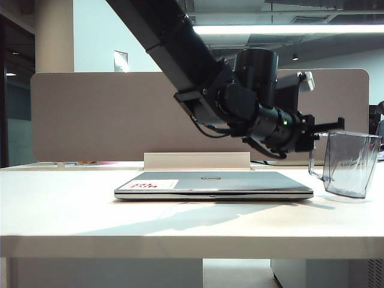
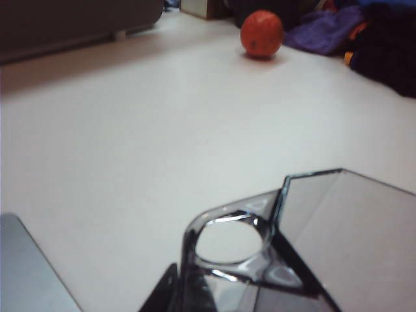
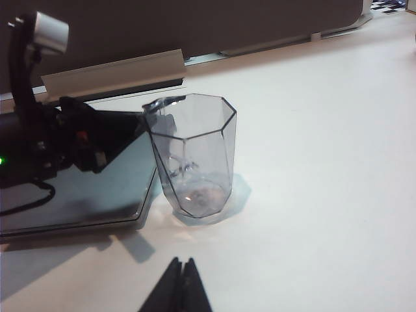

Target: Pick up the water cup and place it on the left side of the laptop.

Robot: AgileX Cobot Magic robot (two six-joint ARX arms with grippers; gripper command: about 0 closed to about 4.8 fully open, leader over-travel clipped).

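Observation:
The water cup (image 1: 354, 162), clear grey with faceted sides, stands on the white table just right of the laptop (image 1: 228, 180). The laptop lies closed, with a white-and-red sticker at its left corner. My left gripper (image 1: 327, 129) reaches across over the laptop and is shut at the cup's handle. The left wrist view shows the cup's handle loop (image 2: 227, 244) and rim right at the gripper (image 2: 195, 292), with a laptop corner (image 2: 26, 273) beside them. My right gripper (image 3: 181, 263) is shut and empty, hanging short of the cup (image 3: 195, 156).
A grey partition panel (image 1: 90, 114) stands along the table's back edge, with a white bar (image 1: 197, 160) behind the laptop. An orange ball (image 2: 262, 34) and purple cloth (image 2: 325, 29) lie farther off on the table. The cup stands near the table's right end.

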